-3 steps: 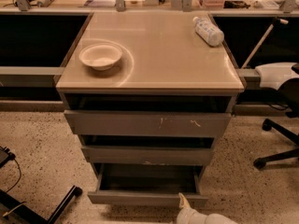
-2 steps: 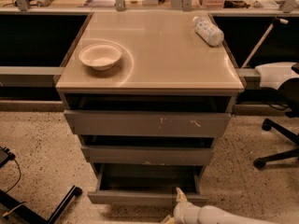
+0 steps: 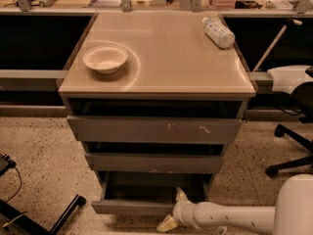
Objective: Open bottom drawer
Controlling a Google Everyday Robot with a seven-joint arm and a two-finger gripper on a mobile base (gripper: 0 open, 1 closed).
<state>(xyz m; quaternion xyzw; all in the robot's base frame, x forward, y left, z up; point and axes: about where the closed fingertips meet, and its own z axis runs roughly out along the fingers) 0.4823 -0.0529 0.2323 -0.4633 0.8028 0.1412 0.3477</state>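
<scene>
The gripper [image 3: 174, 210] hid the right end of the bottom drawer [image 3: 132, 207]; its arm ran off the lower right edge. That drawer, lowest under the desk [image 3: 176, 58], stood pulled out, its inside shadowed. The fingers [image 3: 181, 195] were spread apart at the drawer's front; whether they touched it was unclear.

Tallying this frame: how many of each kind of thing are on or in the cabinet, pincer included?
Drawers: 3 (top drawer, middle drawer, bottom drawer pulled out)
bowl: 1, on the cabinet top
bottle: 1, lying on the cabinet top
pincer: 1, open, at the bottom drawer's front
Total: 6
</scene>
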